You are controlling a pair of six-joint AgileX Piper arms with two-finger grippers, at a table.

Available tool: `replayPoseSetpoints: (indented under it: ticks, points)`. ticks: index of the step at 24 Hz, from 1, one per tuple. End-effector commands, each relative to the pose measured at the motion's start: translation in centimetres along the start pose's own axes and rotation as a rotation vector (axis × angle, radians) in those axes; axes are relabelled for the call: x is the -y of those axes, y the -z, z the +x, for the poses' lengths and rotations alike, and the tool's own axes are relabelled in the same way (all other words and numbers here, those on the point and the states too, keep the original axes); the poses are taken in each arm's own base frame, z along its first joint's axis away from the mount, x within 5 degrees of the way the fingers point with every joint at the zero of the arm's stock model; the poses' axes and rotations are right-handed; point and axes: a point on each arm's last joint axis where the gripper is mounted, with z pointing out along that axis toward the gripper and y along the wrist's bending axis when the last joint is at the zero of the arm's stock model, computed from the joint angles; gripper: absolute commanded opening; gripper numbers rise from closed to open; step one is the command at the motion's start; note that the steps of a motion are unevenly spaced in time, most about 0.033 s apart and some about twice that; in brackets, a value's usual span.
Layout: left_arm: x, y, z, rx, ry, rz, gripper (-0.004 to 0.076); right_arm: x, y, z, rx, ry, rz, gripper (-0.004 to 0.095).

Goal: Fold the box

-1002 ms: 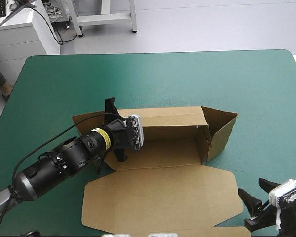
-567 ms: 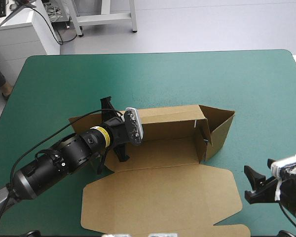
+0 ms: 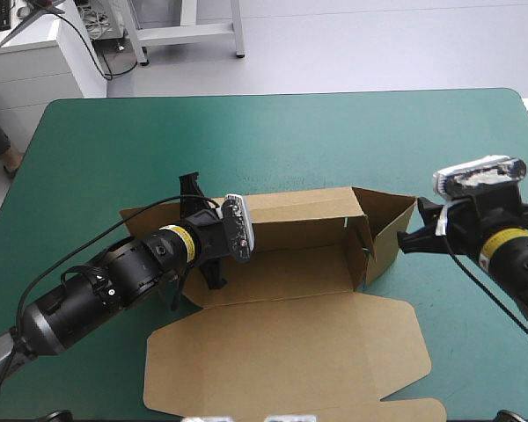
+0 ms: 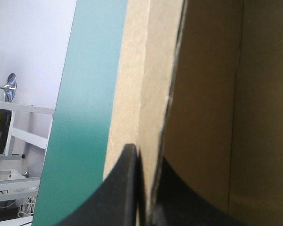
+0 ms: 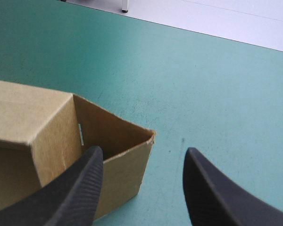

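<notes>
Two grippers work one brown box [image 3: 286,303]; log it as follows.

Near edge: the lid [image 3: 286,356] lies flat on the bench [image 3: 475,158], with its free edge close to the bench's near edge. Behind it sits the open tray [image 3: 290,264], walls raised. The box's long axis runs left to right, parallel to the far edge. The tray opens upward and the lid points toward the near edge. The whole box sits on the near half of the bench, about midway across.

Left end of the tray: your left gripper [image 4: 145,155] is all but closed, pinching a standing sheet of board. The left wrist view shows the clamp edge-on, with one of the black fingers [image 4: 125,188] on each face. In the high view the arm covers that spot.

Right end: an outer flap [image 3: 389,224] stands splayed at an angle, its corner aimed at the bench's right side. Your right gripper [image 5: 144,150] is held wide, with nothing between its fingers, just beside that corner. You cannot tell from either view whether it touches.

The right wrist view looks into the pocket behind the flap, where a small pale slit sits near the fold. Only the high view shows you the lid.

Surface: the teal-green cover [image 3: 158,141] runs from the tray's far wall to the far edge. Beyond that is pale grey floor [image 3: 378,44].
</notes>
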Motion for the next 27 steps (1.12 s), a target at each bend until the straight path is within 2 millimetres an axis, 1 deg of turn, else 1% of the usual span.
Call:
replayPoseSetpoints:
  ticks: [1, 2, 4, 5, 7, 9, 11, 13, 16, 18, 20, 24, 27]
  points:
    - [0.9, 0.4, 1.0, -0.104, 0.064, 0.105, -0.0008, 0.0, -1.1, -3.0, 0.053, 0.024, 0.051, 0.0472]
    - [1.0, 0.4, 0.8, -0.093, 0.076, 0.123, -0.0008, 0.1, -2.5, -4.2, 0.033, 0.013, 0.079, 0.0472]
    - [1.0, 0.4, 0.8, -0.09, 0.077, 0.122, -0.0008, 0.7, -4.5, -5.5, -0.012, -0.005, 0.083, 0.0472]
    - [1.0, 0.4, 0.8, -0.09, 0.077, 0.122, -0.0008, 1.2, -5.9, -6.2, -0.049, -0.028, 0.049, 0.0472]
    - [1.0, 0.4, 0.8, -0.09, 0.077, 0.122, -0.0008, 2.1, -8.9, -7.0, -0.107, -0.061, -0.031, 0.0472]
    - [1.0, 0.4, 0.8, -0.09, 0.077, 0.122, -0.0008, 2.6, -11.6, -7.4, -0.151, -0.096, -0.102, 0.0472]
    - [1.0, 0.4, 0.8, -0.088, 0.082, 0.121, -0.0008, 2.8, -14.1, -7.1, -0.201, -0.093, -0.106, 0.0472]
    - [1.0, 0.4, 0.8, -0.086, 0.082, 0.12, -0.0008, 2.8, -15.6, -6.7, -0.234, -0.086, -0.107, 0.0472]
    - [1.0, 0.4, 0.8, -0.086, 0.082, 0.12, -0.0008, 2.6, -17.3, -5.9, -0.285, -0.059, -0.116, 0.0472]
    - [1.0, 0.4, 0.8, -0.086, 0.082, 0.12, -0.0008, 2.5, -18.5, -5.0, -0.353, -0.055, -0.125, 0.0472]
    - [1.0, 0.4, 0.8, -0.085, 0.082, 0.119, -0.0008, 2.4, -19.1, -4.3, -0.416, -0.043, -0.134, 0.0472]
    - [1.0, 0.1, 0.7, -0.088, 0.079, 0.121, -0.0008, 2.2, -19.6, -2.9, -0.535, 0.009, -0.17, 0.0472]
    - [1.2, -0.4, 0.8, -0.1, 0.072, 0.131, -0.0008, 1.9, -19.2, -2.3, -0.582, 0.035, -0.212, 0.0472]
